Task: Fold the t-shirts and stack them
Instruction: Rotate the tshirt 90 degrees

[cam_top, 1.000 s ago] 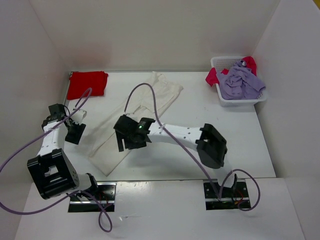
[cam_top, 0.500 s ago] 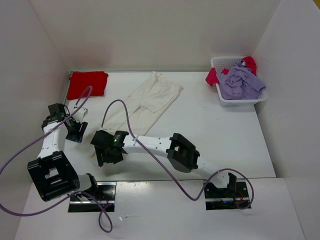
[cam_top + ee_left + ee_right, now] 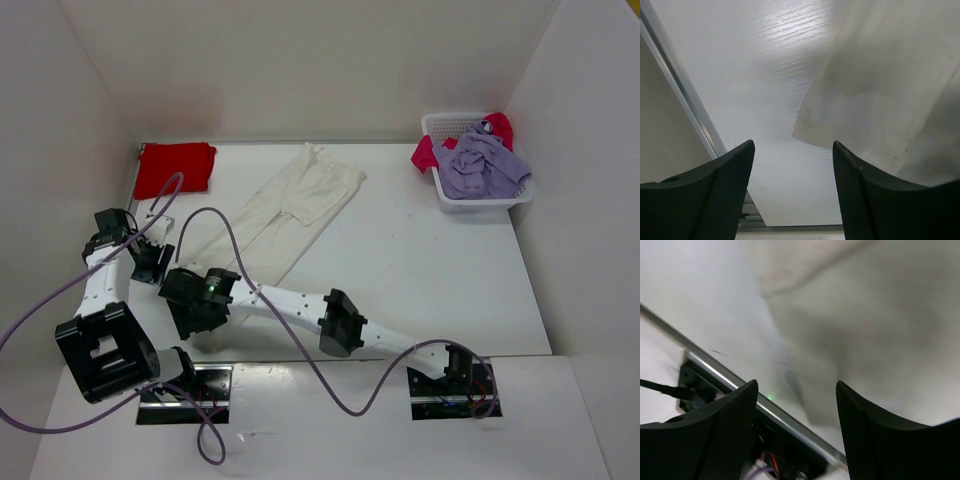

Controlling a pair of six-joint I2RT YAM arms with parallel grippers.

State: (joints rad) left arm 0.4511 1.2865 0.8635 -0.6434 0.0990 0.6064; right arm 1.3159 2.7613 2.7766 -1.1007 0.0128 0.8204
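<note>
An off-white t-shirt point(image 3: 285, 205) lies flat and diagonal across the table, reaching from the far middle to the near left. A red t-shirt point(image 3: 175, 168) lies folded at the far left corner. Lavender point(image 3: 485, 165) and pinkish red point(image 3: 428, 152) t-shirts sit in the basket. My left gripper point(image 3: 150, 262) hovers open by the off-white shirt's left edge; in the left wrist view a shirt corner point(image 3: 875, 95) lies just beyond the open gripper point(image 3: 793, 145). My right gripper point(image 3: 192, 308) is open over the shirt's near-left end. In its blurred wrist view, cloth point(image 3: 880, 320) lies ahead of the gripper point(image 3: 797, 385).
A white mesh basket point(image 3: 445, 195) stands at the far right against the wall. White walls enclose the table on three sides. A metal rail point(image 3: 730, 385) marks the table's near edge under the right gripper. Purple cables loop over the left part of the table.
My right arm has swept left and nearer across the off-white shirt to its near-left end. Its jaws have narrowed slightly. The left gripper has hardly moved.
</note>
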